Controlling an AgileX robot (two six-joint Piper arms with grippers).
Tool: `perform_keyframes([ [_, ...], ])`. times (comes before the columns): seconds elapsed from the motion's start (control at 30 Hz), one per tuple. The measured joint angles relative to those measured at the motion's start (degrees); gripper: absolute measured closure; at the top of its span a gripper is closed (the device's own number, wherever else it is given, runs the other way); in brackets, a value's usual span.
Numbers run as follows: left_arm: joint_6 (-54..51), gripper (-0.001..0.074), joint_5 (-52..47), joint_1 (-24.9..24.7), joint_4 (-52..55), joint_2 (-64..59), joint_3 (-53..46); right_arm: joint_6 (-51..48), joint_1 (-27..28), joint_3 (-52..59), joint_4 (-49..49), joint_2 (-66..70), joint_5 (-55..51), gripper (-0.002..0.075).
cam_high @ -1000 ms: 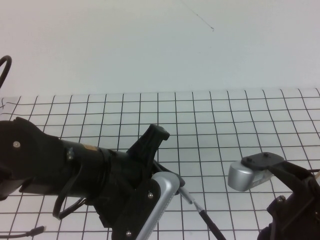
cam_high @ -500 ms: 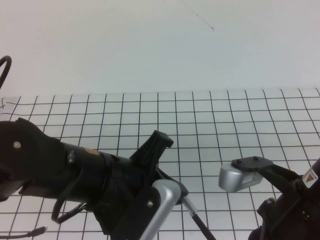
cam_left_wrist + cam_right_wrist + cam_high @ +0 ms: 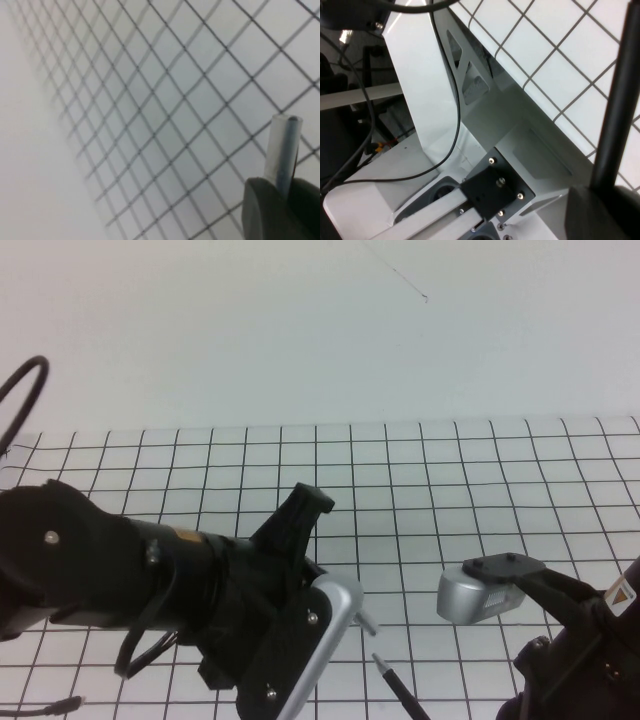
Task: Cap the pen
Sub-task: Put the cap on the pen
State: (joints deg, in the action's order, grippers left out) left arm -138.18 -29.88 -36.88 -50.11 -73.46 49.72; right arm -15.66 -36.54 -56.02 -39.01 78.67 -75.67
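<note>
Drawn apart from the pen (image 3: 398,692), the cap (image 3: 283,150) sits pinched in the left gripper's (image 3: 345,615) fingers; the right gripper (image 3: 600,207), just beside it above the desk (image 3: 420,510), clamps the pen.

The left arm (image 3: 110,575) is bulky matte black with small silver screws, an orange mark on its casing and black cables looping beside it. A silver bracket (image 3: 322,640) runs along the left gripper (image 3: 362,620). The right arm (image 3: 580,650) is black, bearing a grey rounded wrist camera (image 3: 478,595) and a triangular warning sticker (image 3: 620,595).
</note>
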Motion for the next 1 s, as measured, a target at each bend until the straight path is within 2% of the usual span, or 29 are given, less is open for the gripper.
perform_keyframes([
  [0.33,2.8,0.0688,-4.4,0.0,3.3,-1.2,0.0,0.1,0.0,0.0,2.6,0.0,0.0,0.0729],
  [1.0,1.2,0.0688,-1.1,0.0,0.1,-1.3,-0.1,-1.3,0.0,0.1,2.6,0.1,0.1,0.0729],
])
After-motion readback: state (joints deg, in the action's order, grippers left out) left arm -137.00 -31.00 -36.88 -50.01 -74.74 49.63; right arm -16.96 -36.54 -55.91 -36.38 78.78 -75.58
